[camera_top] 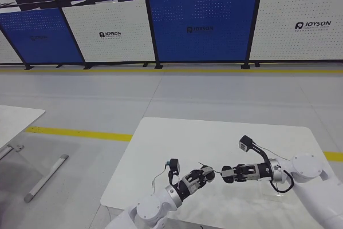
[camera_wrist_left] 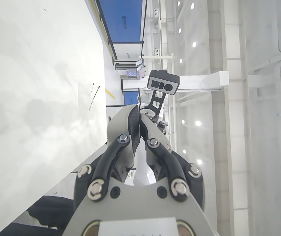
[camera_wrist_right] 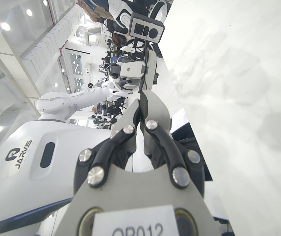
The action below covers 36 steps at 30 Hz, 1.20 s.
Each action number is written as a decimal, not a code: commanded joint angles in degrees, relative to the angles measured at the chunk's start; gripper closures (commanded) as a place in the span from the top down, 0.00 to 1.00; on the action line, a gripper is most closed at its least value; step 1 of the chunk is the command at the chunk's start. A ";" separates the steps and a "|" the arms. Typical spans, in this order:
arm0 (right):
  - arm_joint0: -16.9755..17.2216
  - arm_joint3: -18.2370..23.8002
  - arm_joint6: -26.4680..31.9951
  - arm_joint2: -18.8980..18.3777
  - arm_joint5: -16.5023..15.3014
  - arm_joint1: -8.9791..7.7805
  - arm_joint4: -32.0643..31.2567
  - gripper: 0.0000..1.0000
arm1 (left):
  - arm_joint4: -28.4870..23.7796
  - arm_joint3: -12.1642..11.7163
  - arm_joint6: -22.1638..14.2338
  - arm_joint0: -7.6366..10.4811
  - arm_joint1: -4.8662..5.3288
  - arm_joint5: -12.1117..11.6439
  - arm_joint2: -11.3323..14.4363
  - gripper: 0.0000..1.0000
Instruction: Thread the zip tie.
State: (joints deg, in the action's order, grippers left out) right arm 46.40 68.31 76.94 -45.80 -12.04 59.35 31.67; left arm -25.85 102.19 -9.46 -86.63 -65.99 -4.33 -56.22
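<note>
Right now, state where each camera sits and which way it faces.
Top view: above the arms, looking down and forward over the white table; both arms show, left gripper facing right gripper.
Left wrist view: on the left wrist, looking along its own shut fingers toward the right arm's wrist camera.
Right wrist view: on the right wrist, looking along its own shut fingers toward the left arm's wrist camera.
Shared: each wrist view shows the other arm's camera and the table.
</note>
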 commanded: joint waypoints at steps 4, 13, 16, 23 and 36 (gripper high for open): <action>1.48 1.44 -2.17 -1.09 -0.34 -0.12 0.46 0.08 | 0.89 0.35 0.44 -0.43 -0.05 -0.36 -0.03 0.00; 4.98 2.10 -1.92 -6.39 -2.65 -1.47 2.16 1.00 | 3.97 0.94 3.33 -0.73 -0.15 0.62 -0.36 0.00; 6.84 3.07 -2.37 -8.63 -3.56 -2.05 3.07 1.00 | 6.11 0.87 5.89 -0.65 -0.34 0.74 0.00 0.00; 7.51 3.50 -2.58 -9.35 -3.64 -2.26 3.00 1.00 | 6.22 0.87 6.74 -0.62 -0.50 0.76 0.40 0.00; 7.51 3.50 -2.58 -9.35 -3.64 -2.26 3.00 1.00 | 18.91 -3.66 22.55 1.37 -2.22 0.45 4.35 0.00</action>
State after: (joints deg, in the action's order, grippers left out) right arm 53.91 71.80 74.36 -55.16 -15.68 57.10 34.67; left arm -6.85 98.51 13.37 -85.30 -68.10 -4.52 -52.32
